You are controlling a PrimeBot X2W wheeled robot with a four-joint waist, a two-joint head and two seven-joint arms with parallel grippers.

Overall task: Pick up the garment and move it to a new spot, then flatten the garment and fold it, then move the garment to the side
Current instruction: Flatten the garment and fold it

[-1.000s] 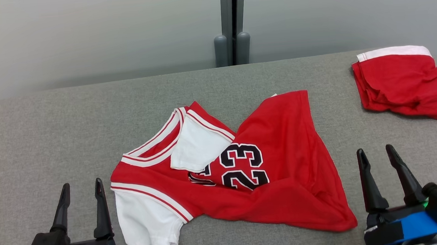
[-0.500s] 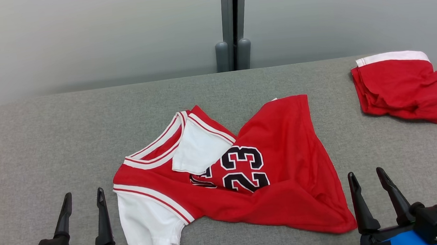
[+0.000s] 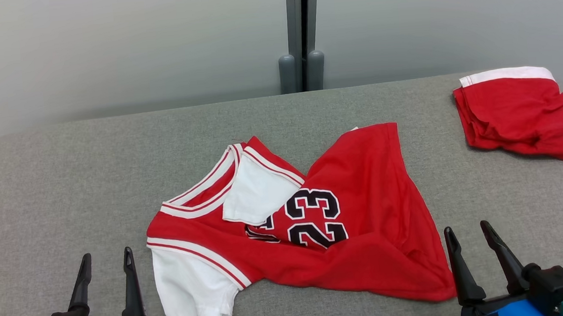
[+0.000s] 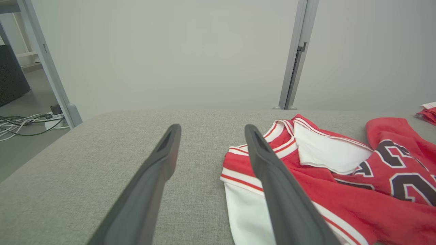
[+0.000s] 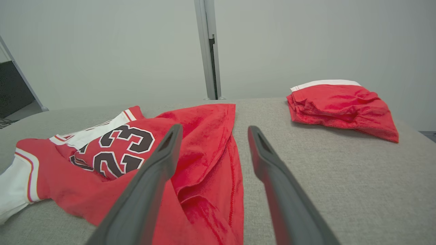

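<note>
The garment (image 3: 364, 211) is a red jersey with white sleeves and a black 23, lying crumpled in the middle of the grey table (image 3: 65, 183). It also lies at the right of the left wrist view as the garment (image 4: 340, 204) and at the left of the right wrist view as the garment (image 5: 204, 149). My left gripper (image 3: 106, 256) stands open near the front edge, just left of the white sleeve, empty. On the other side my right gripper (image 3: 466, 229) is open too, beside the jersey's lower right corner, holding nothing.
A folded red garment with a white band (image 3: 516, 112) rests at the table's far right corner, also in the right wrist view (image 5: 340, 105). A pale partition wall with a grey post (image 3: 299, 28) stands behind. Cables lie on the floor (image 4: 20, 122) left of the table.
Both grippers have drawn back toward the bottom edge of the head view, the right one farther. The view has tilted slightly. The jersey lies as before.
</note>
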